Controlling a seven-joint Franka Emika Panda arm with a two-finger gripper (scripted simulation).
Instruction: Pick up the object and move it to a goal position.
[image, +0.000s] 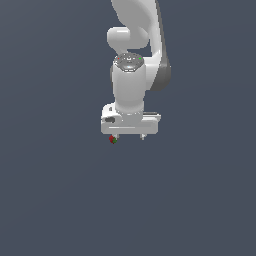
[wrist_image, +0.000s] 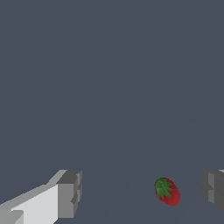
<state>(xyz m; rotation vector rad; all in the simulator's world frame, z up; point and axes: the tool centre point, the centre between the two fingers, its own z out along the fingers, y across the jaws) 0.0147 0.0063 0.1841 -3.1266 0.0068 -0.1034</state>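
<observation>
Wrist view shows the claw (wrist_image: 142, 197) spread wide open, with the little red object (wrist_image: 167, 191) sitting below its grey fingertips (wrist_image: 70, 194), closer to one.

Plain dark grey-blue floor (wrist_image: 109, 65), small red strawberry (wrist_image: 167, 191) with green leaves lying on it

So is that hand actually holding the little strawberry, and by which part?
Nothing is held. The hand is open; the strawberry lies below its fingers, touching neither.
</observation>
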